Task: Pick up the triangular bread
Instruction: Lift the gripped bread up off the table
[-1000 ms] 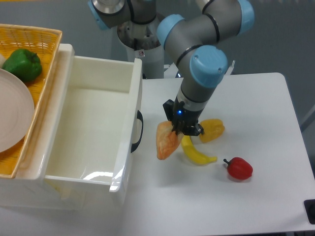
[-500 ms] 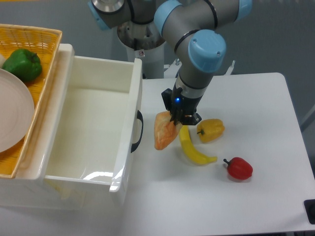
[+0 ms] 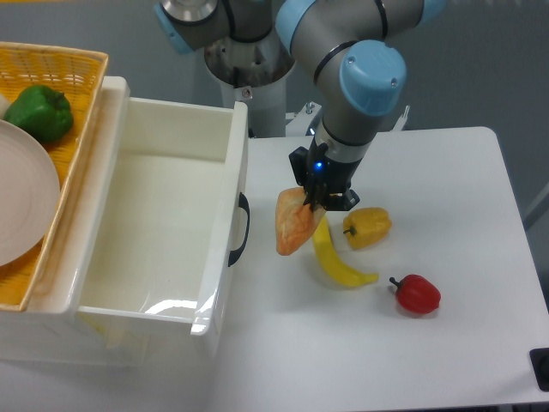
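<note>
The triangular bread (image 3: 293,223) is an orange-tan glossy wedge hanging point-down from my gripper (image 3: 316,202), which is shut on its upper right corner. The bread is lifted well above the white table, just right of the white bin's handle. The fingertips are mostly hidden behind the bread and the black gripper body.
A yellow banana (image 3: 336,260) lies on the table right under the gripper. A yellow-orange bell pepper (image 3: 368,227) and a red pepper (image 3: 417,293) lie to the right. A large white bin (image 3: 163,223) stands at the left, beside a wicker basket (image 3: 60,64) with a green pepper (image 3: 39,112) and a plate (image 3: 24,206).
The gripper has risen with the bread in it, lifting it higher off the table and clear of the banana; over the last half second it shifted slightly right.
</note>
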Tool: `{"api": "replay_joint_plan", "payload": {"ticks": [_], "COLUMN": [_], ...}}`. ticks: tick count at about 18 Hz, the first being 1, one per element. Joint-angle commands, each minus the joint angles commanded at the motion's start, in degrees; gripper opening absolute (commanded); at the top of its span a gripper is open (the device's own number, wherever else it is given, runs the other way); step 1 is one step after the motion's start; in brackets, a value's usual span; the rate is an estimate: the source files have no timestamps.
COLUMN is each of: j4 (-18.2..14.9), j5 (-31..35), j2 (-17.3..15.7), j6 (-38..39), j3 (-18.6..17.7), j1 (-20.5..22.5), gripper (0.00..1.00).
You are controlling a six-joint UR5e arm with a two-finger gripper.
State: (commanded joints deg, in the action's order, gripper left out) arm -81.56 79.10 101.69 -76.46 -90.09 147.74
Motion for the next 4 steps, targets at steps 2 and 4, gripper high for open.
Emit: {"api": "replay_joint_plan", "payload": {"ticks": [2,4], "j4": [0.00,-0.09], "j5": [0.00,0.00], "j2": [0.00,0.00], "j6": [-0.09,-0.88], "j3": [0.00,-0.09], "j1": [0.09,0.17], "gripper": [0.11,0.11]}}
